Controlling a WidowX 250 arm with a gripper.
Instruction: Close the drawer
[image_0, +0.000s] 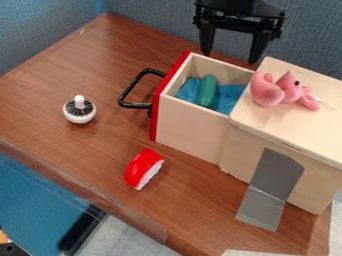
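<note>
At the top of the camera view, my black gripper (230, 50) stands open above the back side of the drawer, its two fingers apart with nothing between them. The wooden drawer (190, 127) is pulled out to the left from its box (307, 125). Its front panel is red, and a black handle (135, 105) sticks out from it to the left. Inside the drawer, a green oblong object (208, 92) lies on a blue cloth (230, 97).
A pink plush toy (274, 90) lies on top of the box. Left of the handle stands a white and black round brush-like item (79, 111). A red and white toy piece (142, 168) lies in front of the drawer. Grey tape (270, 185) runs down the box to the table (73, 65).
</note>
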